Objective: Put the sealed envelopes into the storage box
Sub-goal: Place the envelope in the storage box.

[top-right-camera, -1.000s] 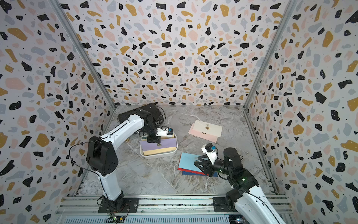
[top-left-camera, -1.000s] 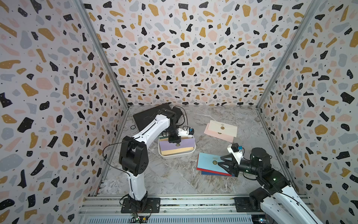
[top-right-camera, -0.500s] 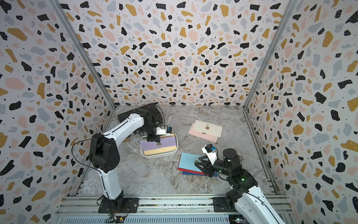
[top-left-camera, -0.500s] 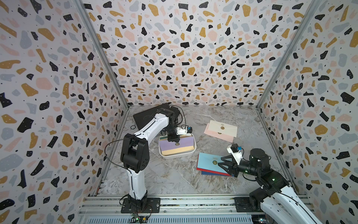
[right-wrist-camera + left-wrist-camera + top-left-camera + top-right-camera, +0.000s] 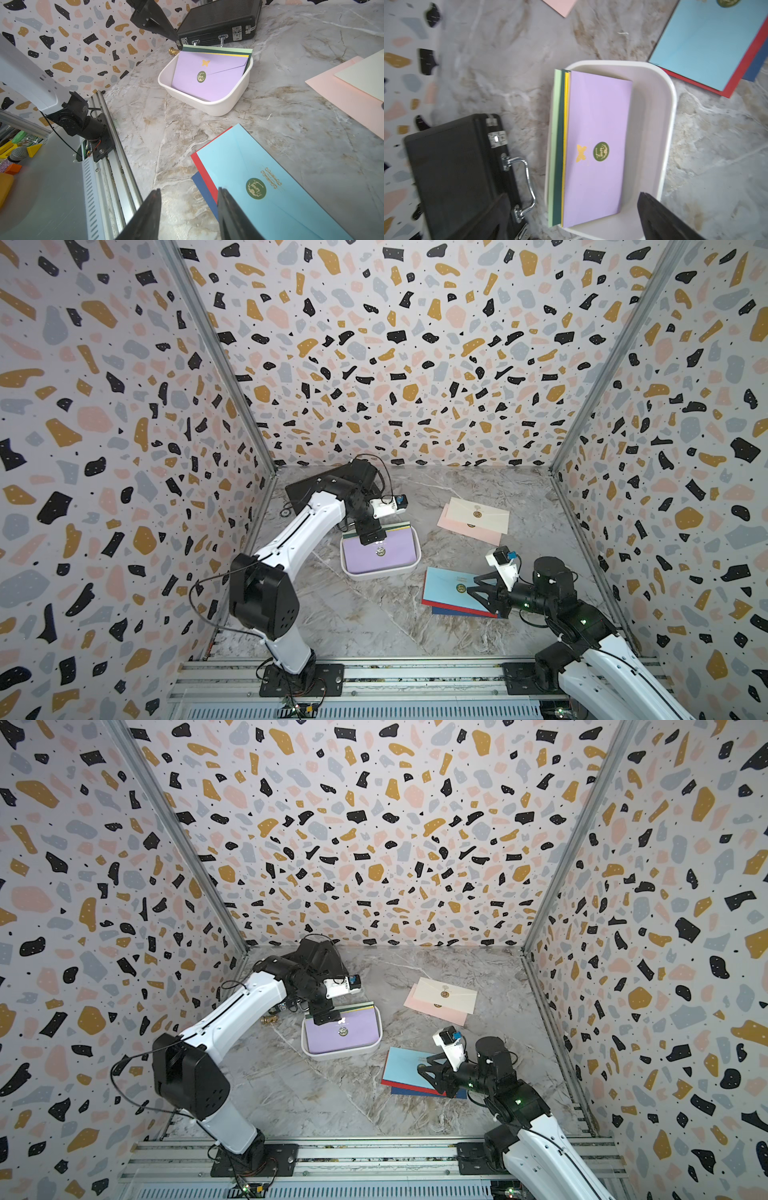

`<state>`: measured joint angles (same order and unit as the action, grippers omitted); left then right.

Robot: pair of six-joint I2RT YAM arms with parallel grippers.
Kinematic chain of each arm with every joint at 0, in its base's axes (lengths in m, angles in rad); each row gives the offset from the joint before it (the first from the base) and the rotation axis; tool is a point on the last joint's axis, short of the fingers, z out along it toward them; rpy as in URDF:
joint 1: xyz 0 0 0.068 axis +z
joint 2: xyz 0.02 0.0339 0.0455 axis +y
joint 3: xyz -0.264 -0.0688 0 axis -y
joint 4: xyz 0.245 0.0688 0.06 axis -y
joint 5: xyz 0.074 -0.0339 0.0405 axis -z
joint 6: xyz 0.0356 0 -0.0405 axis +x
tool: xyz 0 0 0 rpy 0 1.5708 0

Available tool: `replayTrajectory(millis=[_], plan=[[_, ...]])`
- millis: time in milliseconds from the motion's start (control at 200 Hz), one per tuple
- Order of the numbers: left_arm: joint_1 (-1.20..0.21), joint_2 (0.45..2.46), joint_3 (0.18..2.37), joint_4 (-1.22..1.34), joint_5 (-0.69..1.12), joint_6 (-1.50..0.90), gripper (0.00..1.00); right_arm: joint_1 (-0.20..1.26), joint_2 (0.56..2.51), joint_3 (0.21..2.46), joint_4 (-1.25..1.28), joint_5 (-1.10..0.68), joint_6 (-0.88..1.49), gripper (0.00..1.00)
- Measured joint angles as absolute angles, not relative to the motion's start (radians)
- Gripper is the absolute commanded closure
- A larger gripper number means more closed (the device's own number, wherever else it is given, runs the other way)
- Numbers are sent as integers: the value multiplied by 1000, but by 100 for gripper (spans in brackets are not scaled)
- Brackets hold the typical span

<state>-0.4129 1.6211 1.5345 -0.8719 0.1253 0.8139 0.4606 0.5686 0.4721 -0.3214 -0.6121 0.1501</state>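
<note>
The marbled tabletop (image 5: 374,622) carries everything, and the left arm (image 5: 299,531) reaching across it hides most of the black briefcase (image 5: 218,18) in both top views. The right wrist view shows the case's ribbed lid and metal latches, its far end cut off.

Just in front of the briefcase stands the storage box (image 5: 380,576). A lilac envelope (image 5: 598,116) leans inside it, with only the edge strips of a yellow envelope (image 5: 566,124), a dark green envelope (image 5: 560,145) and a light green envelope (image 5: 554,145) showing behind.

Near the right arm (image 5: 582,622), a light blue envelope (image 5: 444,587) covers a red envelope (image 5: 202,164) and a navy envelope (image 5: 204,187), leaving only their margins showing. Well apart, a cream envelope (image 5: 486,512) overlaps a pink envelope (image 5: 465,529).

The left gripper (image 5: 372,537) hangs over the box's far edge, fingers spread wide and holding nothing; its own view shows one blurred and one cut off. The right gripper (image 5: 188,191) is part spread with bare tabletop between the jaws. One finger overlaps the blue stack's corner; contact is unclear.

A small brass knob (image 5: 172,50) sits beside the box.
</note>
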Motion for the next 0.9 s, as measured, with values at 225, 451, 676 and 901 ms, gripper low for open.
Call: replayTrajectory(millis=[225, 451, 676, 901], plan=[[-412, 1398, 1374, -595, -20, 609, 1, 461, 579, 472, -332, -500, 208, 51], [-408, 1298, 1251, -417, -35, 350, 1, 460, 727, 479, -376, -240, 382, 47], [-407, 1353, 1259, -413, 149, 114, 27, 441, 987, 510, -461, -72, 451, 47], [-517, 1575, 1377, -545, 244, 40, 49, 398, 1023, 510, -474, -32, 487, 47]])
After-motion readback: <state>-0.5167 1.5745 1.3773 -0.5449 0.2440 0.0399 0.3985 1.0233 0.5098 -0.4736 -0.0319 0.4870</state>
